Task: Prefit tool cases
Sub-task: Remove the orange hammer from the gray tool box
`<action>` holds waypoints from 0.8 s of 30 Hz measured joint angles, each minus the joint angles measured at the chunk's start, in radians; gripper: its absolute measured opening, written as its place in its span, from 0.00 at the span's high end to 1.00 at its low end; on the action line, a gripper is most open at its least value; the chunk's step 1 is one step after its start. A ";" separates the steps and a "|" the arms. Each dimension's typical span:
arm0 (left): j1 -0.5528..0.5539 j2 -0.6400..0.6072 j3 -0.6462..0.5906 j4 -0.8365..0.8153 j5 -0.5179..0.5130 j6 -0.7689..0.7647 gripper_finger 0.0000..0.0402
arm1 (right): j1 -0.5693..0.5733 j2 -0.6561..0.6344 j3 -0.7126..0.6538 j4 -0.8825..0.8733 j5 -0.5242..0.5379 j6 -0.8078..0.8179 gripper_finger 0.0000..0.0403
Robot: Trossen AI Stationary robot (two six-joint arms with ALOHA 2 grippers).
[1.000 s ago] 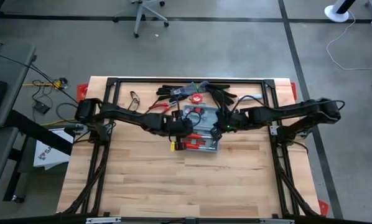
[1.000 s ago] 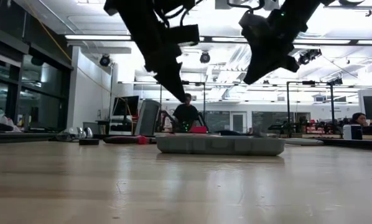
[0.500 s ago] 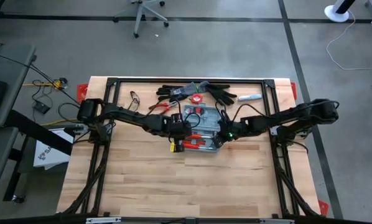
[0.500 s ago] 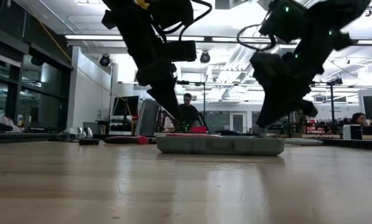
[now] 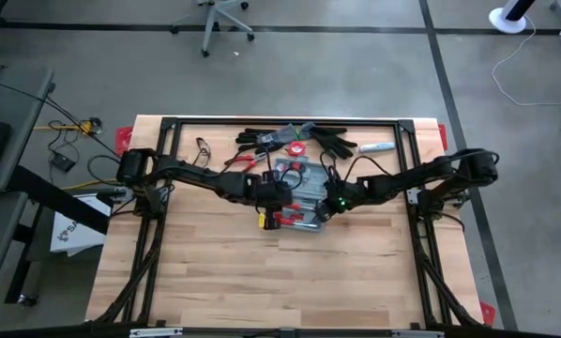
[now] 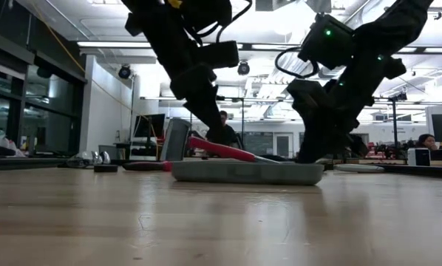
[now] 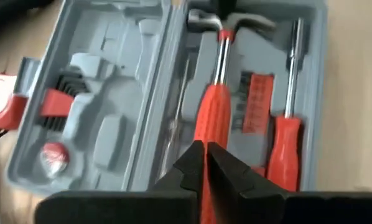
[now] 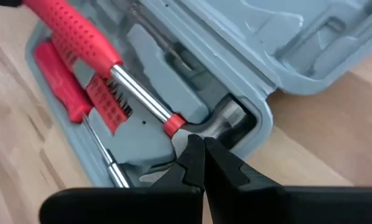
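Note:
The grey-blue tool case (image 5: 297, 191) lies open at the table's middle, its moulded halves up (image 7: 111, 106). A red-handled hammer (image 7: 214, 112) sits in the near half beside a red screwdriver (image 7: 285, 143). Its head (image 8: 226, 118) is down in the case and its handle (image 6: 221, 149) slants up toward the left. My left gripper (image 5: 279, 212) is shut on top of the handle. My right gripper (image 5: 320, 210) is shut at the head end. My left gripper has its shut fingertips (image 7: 195, 158) on top of the hammer's red handle (image 7: 214, 124), around its middle, slanting down from the table's left. The handle runs on beneath the fingers, so I cannot tell whether they grip it. The handle end is raised off the case. My right gripper sets its shut fingertips (image 8: 192, 152) on the hammer's head, slanting down from the table's right. The head end stays low in the case's corner recess.
Along the far edge lie black gloves (image 5: 335, 144), a red round tool (image 5: 297, 148), red-handled pliers (image 5: 243, 161) and a pale pen-like thing (image 5: 377, 147). A black frame rail (image 5: 280, 120) borders the table. Bare wood (image 5: 280, 282) spreads toward the near edge.
My right gripper has come down from well above the case onto the hammer's head end, rolling as it sank. The hammer's handle has tipped up out of the case while its head stayed low. The case has slid a little toward the table's left.

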 joint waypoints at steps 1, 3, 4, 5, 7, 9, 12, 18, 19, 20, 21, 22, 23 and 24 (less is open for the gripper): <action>0.003 0.000 0.000 0.000 0.020 0.011 0.94 | 0.002 0.010 0.000 0.002 0.003 0.004 1.00; 0.006 0.004 0.000 -0.008 0.069 0.039 0.89 | 0.003 0.022 0.000 0.001 0.001 0.010 1.00; 0.008 0.006 0.001 -0.014 0.090 0.057 0.86 | 0.003 0.024 0.000 0.001 0.001 0.010 1.00; 0.010 0.009 0.001 -0.029 0.106 0.074 0.83 | 0.003 0.025 0.000 0.000 0.000 0.010 1.00; 0.010 0.022 0.001 -0.041 0.120 0.099 0.76 | 0.003 0.026 0.000 -0.002 0.000 0.006 1.00; 0.011 0.032 0.001 -0.054 0.120 0.116 0.69 | 0.001 0.027 0.000 0.001 -0.004 0.003 1.00; 0.013 0.046 0.001 -0.050 0.109 0.121 0.60 | 0.001 0.028 -0.002 0.014 -0.008 0.003 1.00; 0.020 0.055 0.001 0.000 0.052 0.136 0.48 | 0.001 0.030 -0.003 0.023 -0.010 0.005 1.00; 0.019 0.055 0.001 0.006 0.047 0.145 0.48 | 0.000 0.030 -0.003 0.023 -0.011 0.005 1.00; 0.021 0.055 0.004 0.003 0.038 0.152 0.48 | 0.001 0.030 -0.003 0.023 -0.011 0.005 1.00; 0.024 0.055 0.010 0.002 0.031 0.155 0.48 | 0.001 0.030 -0.003 0.023 -0.010 0.005 1.00; 0.026 0.055 0.014 0.007 0.029 0.156 0.47 | 0.000 0.030 -0.003 0.023 -0.011 0.005 1.00; 0.031 0.055 0.016 0.013 0.029 0.155 0.47 | 0.001 0.030 -0.003 0.022 -0.010 0.005 1.00; 0.037 0.055 0.016 0.010 0.029 0.155 0.47 | 0.001 0.030 -0.003 0.022 -0.010 0.005 1.00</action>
